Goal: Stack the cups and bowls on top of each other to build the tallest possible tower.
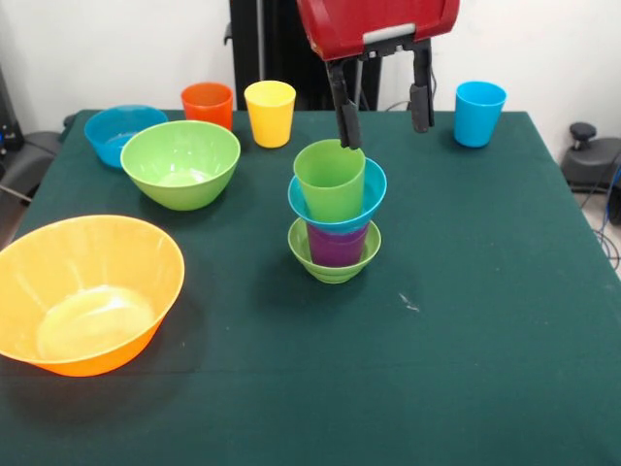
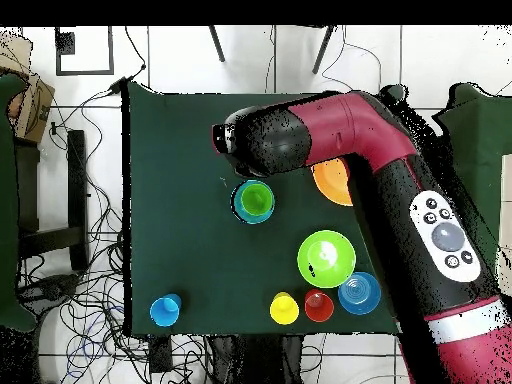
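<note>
I am seeing the narrow multicoloured plastic tower point(image 1: 335, 218) standing upright, claw point(image 1: 383, 121) hanging spread above; overhead, the arm is hiding the claw.

Glossy plastic bowls point(image 1: 181, 163) and cups point(image 1: 270, 113); matt cloth table point(image 1: 466, 320) (dark green).

A tower point(image 1: 335, 221) of 4 pieces stands upright near the middle of the green table point(image 1: 466, 320): small green bowl point(image 1: 334, 260), purple cup point(image 1: 337, 243), small blue bowl point(image 1: 338, 201), green cup point(image 1: 330, 179) on top. Along the far edge stand upright an orange cup point(image 1: 208, 104), yellow cup point(image 1: 270, 113) and light blue cup point(image 1: 479, 113). Near the left edge sit a medium blue bowl point(image 1: 118, 131), medium green bowl point(image 1: 180, 163) and very large orange bowl point(image 1: 85, 291).
</note>
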Robot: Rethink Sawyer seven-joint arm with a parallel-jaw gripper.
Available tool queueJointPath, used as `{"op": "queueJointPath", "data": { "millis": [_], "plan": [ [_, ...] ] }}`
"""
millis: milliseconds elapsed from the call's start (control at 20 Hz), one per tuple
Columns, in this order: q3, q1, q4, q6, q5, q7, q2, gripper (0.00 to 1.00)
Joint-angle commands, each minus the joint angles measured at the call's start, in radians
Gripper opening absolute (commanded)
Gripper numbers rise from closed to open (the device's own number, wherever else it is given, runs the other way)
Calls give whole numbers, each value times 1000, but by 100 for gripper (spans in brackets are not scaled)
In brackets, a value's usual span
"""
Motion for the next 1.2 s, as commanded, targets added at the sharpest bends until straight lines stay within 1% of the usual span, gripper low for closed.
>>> {"op": "queueJointPath", "data": {
  "millis": [50,100,200,350,500,650,750,850,1050,1200],
  "plan": [
    [-132,122,-96,236,-6,-35,37,100],
    [-149,132,-99,198,-39,-16,38,100],
    [-158,129,-90,177,-33,-22,54,100],
    [-171,142,-113,207,-22,-35,48,100],
    [-180,155,-116,200,-16,-34,45,100],
    [-191,169,-117,210,-15,-26,20,100],
    [-195,169,-108,196,-7,-25,32,100],
    [-198,172,-114,196,-8,-33,30,100],
    [-205,178,-144,209,-6,-47,51,100],
    [-210,182,-148,212,-3,-54,52,100]
  ]
}}
